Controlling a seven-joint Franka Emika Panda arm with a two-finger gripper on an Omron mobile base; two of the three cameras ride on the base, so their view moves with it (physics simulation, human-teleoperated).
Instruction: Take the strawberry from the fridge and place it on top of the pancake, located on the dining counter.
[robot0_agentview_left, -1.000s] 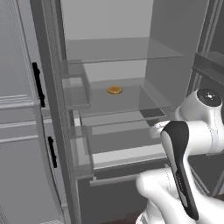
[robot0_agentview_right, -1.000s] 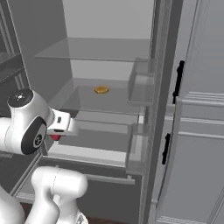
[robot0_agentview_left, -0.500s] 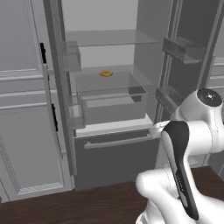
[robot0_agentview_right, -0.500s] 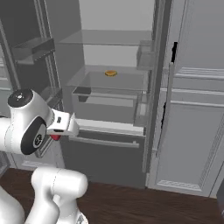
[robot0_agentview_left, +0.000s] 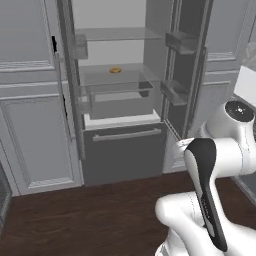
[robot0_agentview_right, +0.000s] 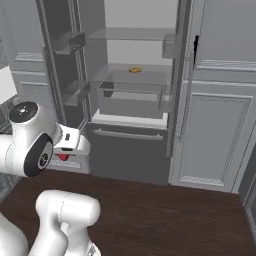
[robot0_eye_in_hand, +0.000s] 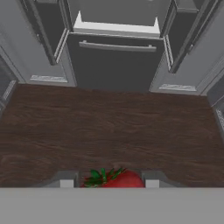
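The arm is folded back close to the robot's body, and the hand (robot0_eye_in_hand: 108, 180) points down at the dark wooden floor (robot0_eye_in_hand: 109, 127) before the open fridge (robot0_agentview_left: 125, 100). The hand holds the strawberry (robot0_eye_in_hand: 118, 179) between its fingers.

Fridge (robot0_agentview_left: 120, 150): dark grey casing with a matt, brushed-metal look, its drawer handle (robot0_agentview_left: 127, 135) a paler satin bar; interior walls pale and smooth, shelves (robot0_agentview_left: 117, 75) of clear glass, faintly reflective. Cabinets (robot0_agentview_left: 30, 130): light grey panelled fronts, painted, flat matt. Floor (robot0_eye_in_hand: 109, 131): dark brown wood, grain running in streaks, low sheen. Strawberry (robot0_eye_in_hand: 124, 180): glossy red skin with green leafy top, held between the gripper's (robot0_eye_in_hand: 107, 183) grey matt fingertips (robot0_eye_in_hand: 65, 180). Round orange-tan food (robot0_agentview_left: 115, 70) on the glass shelf: dull, even surface.
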